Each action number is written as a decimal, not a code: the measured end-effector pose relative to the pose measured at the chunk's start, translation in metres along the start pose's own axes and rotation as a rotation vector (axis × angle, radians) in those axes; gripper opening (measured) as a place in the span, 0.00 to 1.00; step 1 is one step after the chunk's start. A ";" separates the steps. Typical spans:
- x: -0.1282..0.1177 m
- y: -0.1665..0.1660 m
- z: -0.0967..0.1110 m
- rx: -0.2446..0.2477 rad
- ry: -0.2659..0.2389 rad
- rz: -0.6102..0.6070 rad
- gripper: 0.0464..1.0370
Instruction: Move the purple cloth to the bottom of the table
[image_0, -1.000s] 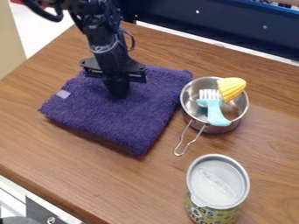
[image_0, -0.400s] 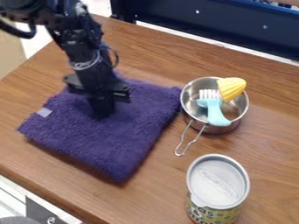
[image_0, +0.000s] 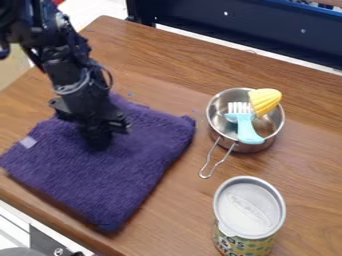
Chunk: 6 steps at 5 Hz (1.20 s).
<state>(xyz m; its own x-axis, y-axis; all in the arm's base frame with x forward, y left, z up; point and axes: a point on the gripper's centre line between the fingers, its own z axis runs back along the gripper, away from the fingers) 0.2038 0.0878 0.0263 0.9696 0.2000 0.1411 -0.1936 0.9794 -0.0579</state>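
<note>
Saucepan (image_0: 268, 126), metal, one, open, its wire handle angled toward the lower left of the view. Contents: one yellow toy corn cob (image_0: 265, 101), leaning over the upper-right rim; one light-blue fork (image_0: 246, 131) with white tines, the tines inside, the handle slanting to the lower rim.

Canister (image_0: 249, 207), cylindrical, one, upright, below the saucepan in the view and apart from it; lid on, contents hidden.

Purple cloth (image_0: 127, 172), thick, one, with a pale tag; flat on the wooden table (image_0: 180, 220), left of the saucepan and extending lower, near but apart.

Gripper (image_0: 97, 143), black, one, left of the saucepan, pointing down at the cloth; whether spread, pressed together or pinching cannot be told.
</note>
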 end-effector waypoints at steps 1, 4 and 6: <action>-0.004 -0.001 0.000 -0.001 0.001 0.008 0.01; -0.003 -0.024 -0.003 0.019 -0.018 0.052 0.01; -0.001 -0.041 -0.005 0.007 -0.027 0.057 0.01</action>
<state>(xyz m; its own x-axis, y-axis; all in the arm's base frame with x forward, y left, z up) 0.2116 0.0472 0.0232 0.9524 0.2563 0.1648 -0.2498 0.9665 -0.0597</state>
